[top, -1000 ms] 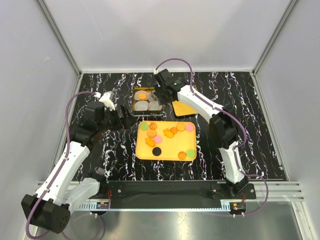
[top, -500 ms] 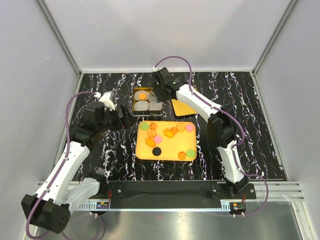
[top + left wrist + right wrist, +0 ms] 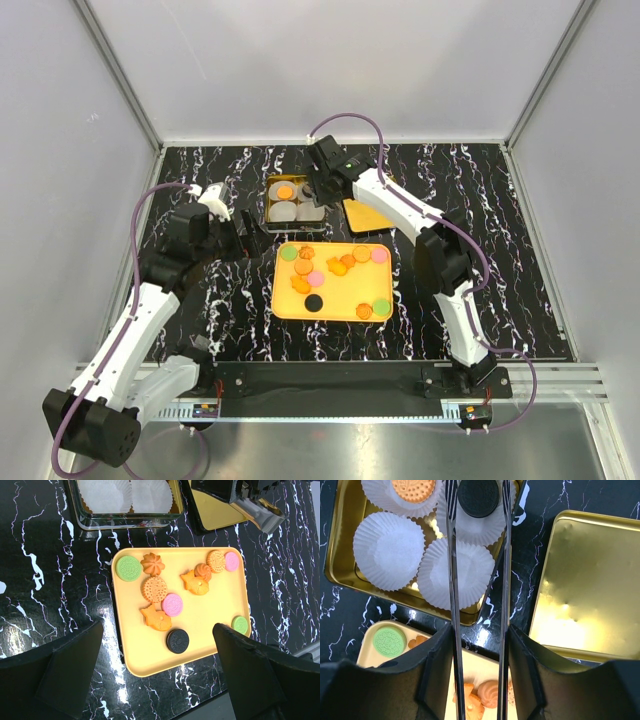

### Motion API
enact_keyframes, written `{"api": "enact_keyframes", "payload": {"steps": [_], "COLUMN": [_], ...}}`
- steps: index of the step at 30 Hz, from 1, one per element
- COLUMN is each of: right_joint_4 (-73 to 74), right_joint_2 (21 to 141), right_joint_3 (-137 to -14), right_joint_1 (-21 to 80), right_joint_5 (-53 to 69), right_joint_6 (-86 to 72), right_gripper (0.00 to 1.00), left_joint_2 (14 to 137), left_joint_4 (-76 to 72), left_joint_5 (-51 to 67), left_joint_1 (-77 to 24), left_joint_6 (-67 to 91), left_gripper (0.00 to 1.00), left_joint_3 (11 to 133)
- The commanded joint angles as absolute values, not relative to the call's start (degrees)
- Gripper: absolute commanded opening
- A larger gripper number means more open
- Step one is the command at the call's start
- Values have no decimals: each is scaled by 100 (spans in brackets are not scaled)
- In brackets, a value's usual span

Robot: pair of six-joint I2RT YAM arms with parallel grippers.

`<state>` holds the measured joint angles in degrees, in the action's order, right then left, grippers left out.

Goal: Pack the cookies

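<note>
Now my right gripper [image 3: 478, 486] hangs over the tin [image 3: 344, 530], fingers [image 3: 451, 555] parted just wider than the black cookie [image 3: 478, 499] between them, in the far-right liner [image 3: 475, 530]; other cookies [image 3: 155, 589] lie nearer, on the tray [image 3: 215, 610].

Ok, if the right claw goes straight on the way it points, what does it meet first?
The right claw would likely meet the black cookie between its fingertips, lying in a white liner in the gold tin; depth is unclear.

Black marble-pattern tabletop [image 3: 500, 200], white veins. Plain pale grey walls [image 3: 340, 60] on three sides; aluminium corner posts [image 3: 120, 70]. Even, diffuse light.
</note>
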<state>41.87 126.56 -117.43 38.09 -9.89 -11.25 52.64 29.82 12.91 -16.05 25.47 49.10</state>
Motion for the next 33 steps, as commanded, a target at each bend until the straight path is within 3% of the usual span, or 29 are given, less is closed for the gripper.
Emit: {"api": "enact_keyframes", "payload": {"steps": [1,8,14,22,33], "right_joint_4": [4314,4465,4596,5123,5326], "right_joint_2": [12104,11049,9766,8378,7989], "right_joint_3": [-12093,-11611,-10434,-8720,-7463], "right_joint_1": [3815,3823,3920,4806,5861], "right_joint_5": [-1037,-1011,-932,-1090,-546], "right_joint_6": [-1064,-1142,-1318,-1713,-2434], "right_gripper": [51,47,47,47,52], "left_joint_2": [5203,5194,5159,5150,5247], "left_joint_4": [2681,2681,2672,2646,2637], "left_joint_5": [1362,1354,1371,1450,1477], "left_joint_1": [-1573,-1573,-1564,-1538,-1538], "left_joint_6": [2558,2558,2566,2575,2584], "left_gripper": [99,99,99,99,99], "left_joint_3": [4887,4887,4887,4878,4869]}}
